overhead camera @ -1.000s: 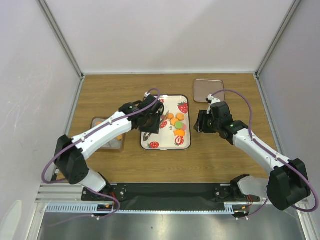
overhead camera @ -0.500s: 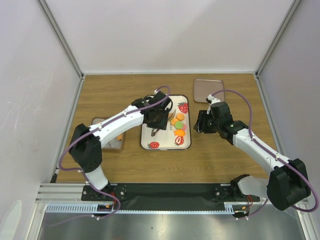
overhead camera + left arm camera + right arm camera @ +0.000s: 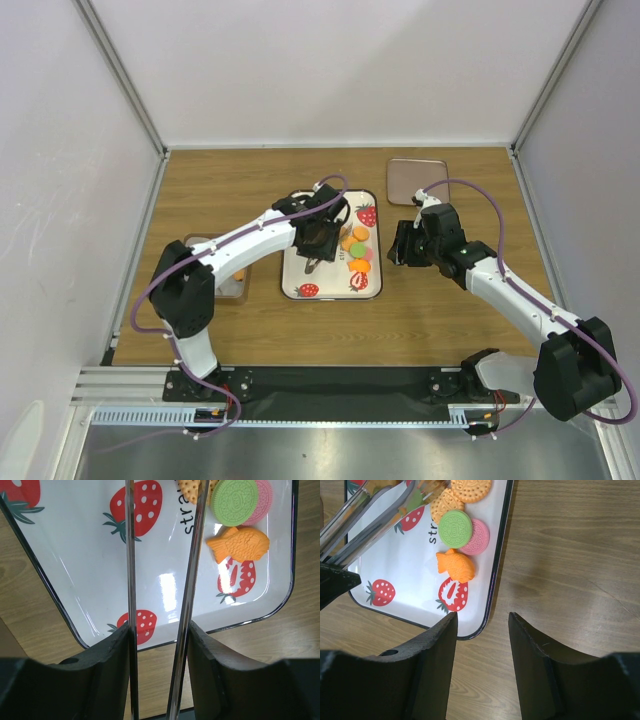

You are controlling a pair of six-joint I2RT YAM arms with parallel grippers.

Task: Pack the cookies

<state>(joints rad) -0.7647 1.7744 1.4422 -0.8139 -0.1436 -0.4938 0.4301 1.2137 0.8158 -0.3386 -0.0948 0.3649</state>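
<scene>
The cookies [image 3: 355,252] lie in a cluster on the right side of the strawberry-print tray [image 3: 300,292]. Up close I see a green cookie [image 3: 241,501], a pink one [image 3: 266,497] and an orange fish-shaped one [image 3: 239,544]. My left gripper [image 3: 310,262] is over the tray, shut on a pair of metal tongs [image 3: 130,555]. The tongs point at a tan biscuit [image 3: 445,505] at the cluster's edge. My right gripper [image 3: 482,617] hangs open and empty above the tray's right rim, beside the same green cookie [image 3: 455,528].
A clear container [image 3: 215,270] with an orange piece inside sits left of the tray. A brownish lid [image 3: 416,180] lies at the back right. White walls close in the wooden table on three sides.
My left arm has swung right, carrying the tongs further over the tray towards the cookies. The right arm has not moved.
</scene>
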